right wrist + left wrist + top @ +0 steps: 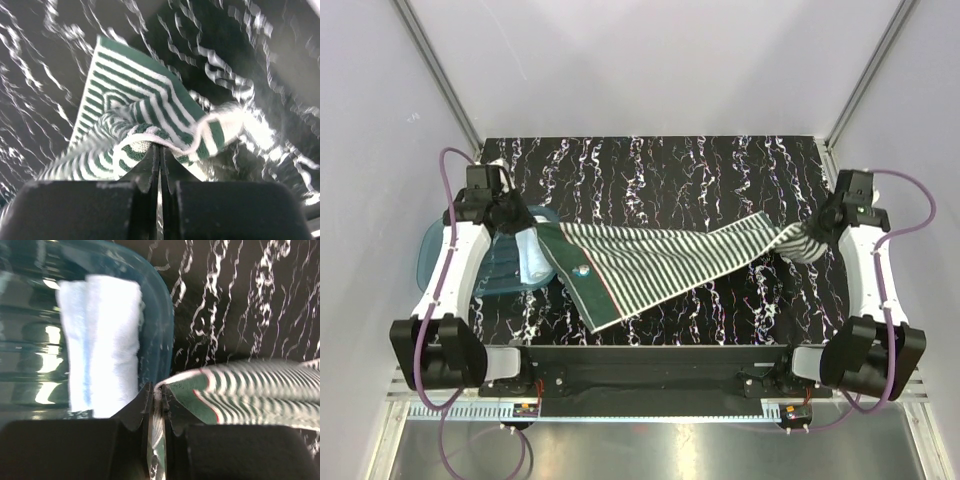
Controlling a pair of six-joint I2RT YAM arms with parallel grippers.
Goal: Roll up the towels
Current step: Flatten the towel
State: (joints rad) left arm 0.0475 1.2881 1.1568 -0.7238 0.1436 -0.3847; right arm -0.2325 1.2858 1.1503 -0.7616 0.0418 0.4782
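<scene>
Spreading the striped towel (pixel 660 265) out flat looks to be the step in hand, ahead of rolling it. The left end effector (pixel 157 401) is pinching one edge of that cloth, a thin fold caught between its pressed-together fingers, and the right end effector (pixel 160 150) is clamped shut on the opposite end, where the fabric bunches in a wad just ahead of its fingertips. Between the two the towel runs as one long band across the table (pixel 670 170), a broad corner spilling toward the arm bases just beside the left end effector; whether the middle rests on the table or hangs clear I cannot tell. The light blue towel (pixel 102 340) lies in the translucent tub (pixel 162 315) just beyond the left end effector's fingertips, off to one side, and seems already rolled into a compact bundle, so I judge about half the task done. The next move calls for lowering both ends so the cloth lies smooth, letting the wad at the right end effector fall open, squaring the skewed corner near the left one, then regripping one short edge to start a tight, even roll.
</scene>
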